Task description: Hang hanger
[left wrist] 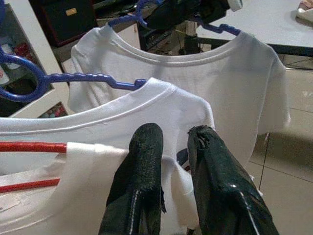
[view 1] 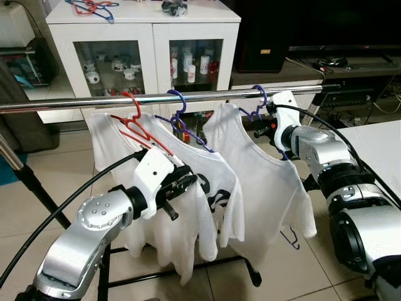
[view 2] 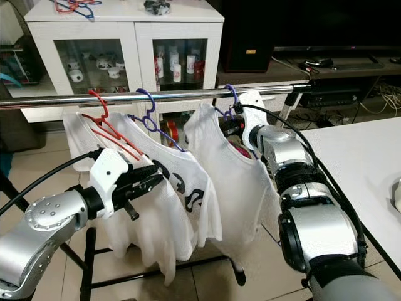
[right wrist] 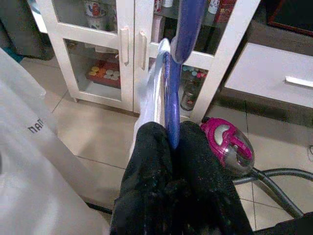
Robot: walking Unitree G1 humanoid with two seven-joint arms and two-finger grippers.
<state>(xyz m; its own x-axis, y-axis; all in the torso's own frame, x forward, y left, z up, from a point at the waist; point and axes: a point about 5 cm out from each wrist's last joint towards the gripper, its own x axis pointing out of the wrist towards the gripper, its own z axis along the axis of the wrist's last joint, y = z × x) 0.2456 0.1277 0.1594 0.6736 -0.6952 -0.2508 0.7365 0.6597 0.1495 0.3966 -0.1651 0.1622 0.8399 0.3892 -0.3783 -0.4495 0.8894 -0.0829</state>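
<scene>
At the far end of the chrome clothes rail (view 1: 94,102), your right claw (right wrist: 171,142) is clenched on the blue plastic hanger (right wrist: 183,29), whose hook sits over the rail with a white T-shirt (view 1: 269,182) draped on it. Your left claw (left wrist: 173,142) hovers released, fingers slightly parted, just before the collar of the printed white T-shirt (view 1: 207,188) on a second blue hanger (view 1: 178,106). Beside that hangs a red plastic hanger (view 1: 135,122), also carrying a white shirt. Behind the rail stands a white glass-door cabinet (view 1: 144,37).
</scene>
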